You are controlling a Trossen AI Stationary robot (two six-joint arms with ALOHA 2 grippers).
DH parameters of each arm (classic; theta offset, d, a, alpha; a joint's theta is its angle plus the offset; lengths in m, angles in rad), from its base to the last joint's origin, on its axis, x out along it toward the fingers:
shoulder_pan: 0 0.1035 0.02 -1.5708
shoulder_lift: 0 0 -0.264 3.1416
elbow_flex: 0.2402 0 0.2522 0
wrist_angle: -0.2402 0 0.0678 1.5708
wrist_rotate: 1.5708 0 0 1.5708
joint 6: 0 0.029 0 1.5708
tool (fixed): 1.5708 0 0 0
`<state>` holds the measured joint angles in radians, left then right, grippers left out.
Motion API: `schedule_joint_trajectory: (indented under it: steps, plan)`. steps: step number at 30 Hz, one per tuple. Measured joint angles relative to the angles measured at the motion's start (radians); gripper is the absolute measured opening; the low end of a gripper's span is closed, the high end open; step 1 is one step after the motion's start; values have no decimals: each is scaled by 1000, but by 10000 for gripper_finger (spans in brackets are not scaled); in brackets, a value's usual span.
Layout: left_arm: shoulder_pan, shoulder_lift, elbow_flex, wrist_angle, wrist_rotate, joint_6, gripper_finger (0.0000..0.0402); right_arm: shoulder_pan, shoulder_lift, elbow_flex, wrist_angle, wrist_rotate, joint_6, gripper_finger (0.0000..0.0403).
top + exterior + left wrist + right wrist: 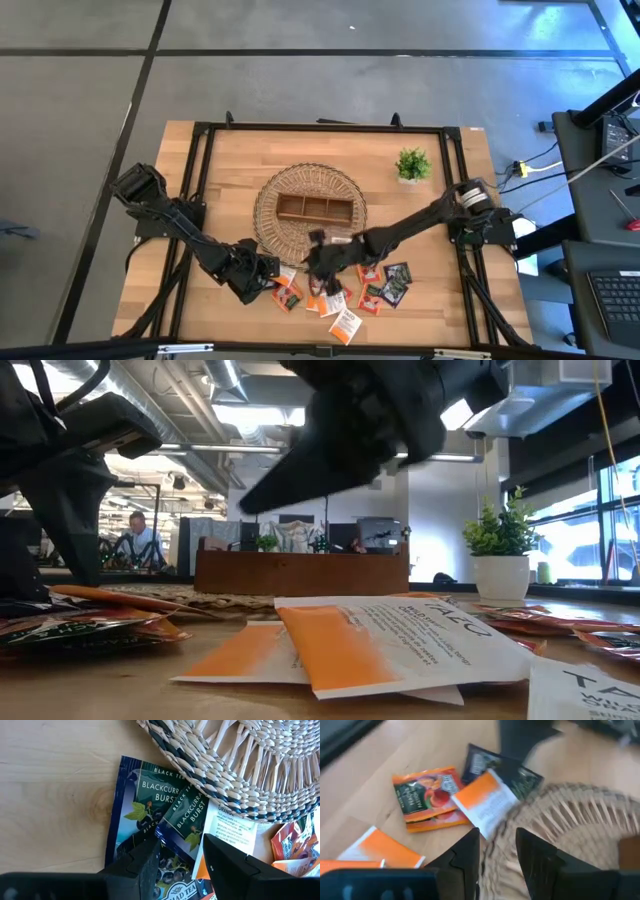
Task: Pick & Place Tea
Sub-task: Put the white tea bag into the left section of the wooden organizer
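Several small flat tea sachets (pixel 340 292) lie scattered on the table's near part, just beside the round wicker basket (pixel 310 210). My left gripper (pixel 182 862) is open and close above two dark blackcurrant sachets (pixel 142 805) that lie flat by the basket's rim (pixel 225 775); a white-and-orange sachet (pixel 227 827) lies next to them. My right gripper (pixel 497 852) is open with nothing between its fingers, over the basket's near rim (pixel 570 805). An orange sachet (pixel 427 795), a white-and-orange sachet (pixel 487 800) and a dark sachet (pixel 480 762) lie past that rim.
A brown wooden three-compartment tray (pixel 313 208) sits in the basket's middle. A small potted plant (pixel 412 165) stands toward the table's far right. A black frame (pixel 320 127) runs round the tabletop. The two grippers (pixel 268 270) (pixel 318 258) are close together at the near side.
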<state>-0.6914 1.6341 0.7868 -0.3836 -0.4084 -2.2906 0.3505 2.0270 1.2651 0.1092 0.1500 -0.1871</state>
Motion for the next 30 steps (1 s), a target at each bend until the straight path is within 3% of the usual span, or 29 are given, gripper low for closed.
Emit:
schedule_joint_trajectory:
  steps: [6, 14, 21, 30]
  plan:
    - [0, 0, 0, 0, 2, 0, 148, 62, 141, 116, 8, 100, -178, 129]
    - [0, 0, 0, 13, 0, 7, 149, 77, 270, 261, -38, 230, -250, 129]
    - [0, 0, 0, 20, 5, 16, 150, 77, 286, 300, -158, 215, -261, 129]
    - [0, 0, 0, 22, 7, 18, 149, 74, 286, 299, -149, 239, -263, 129]
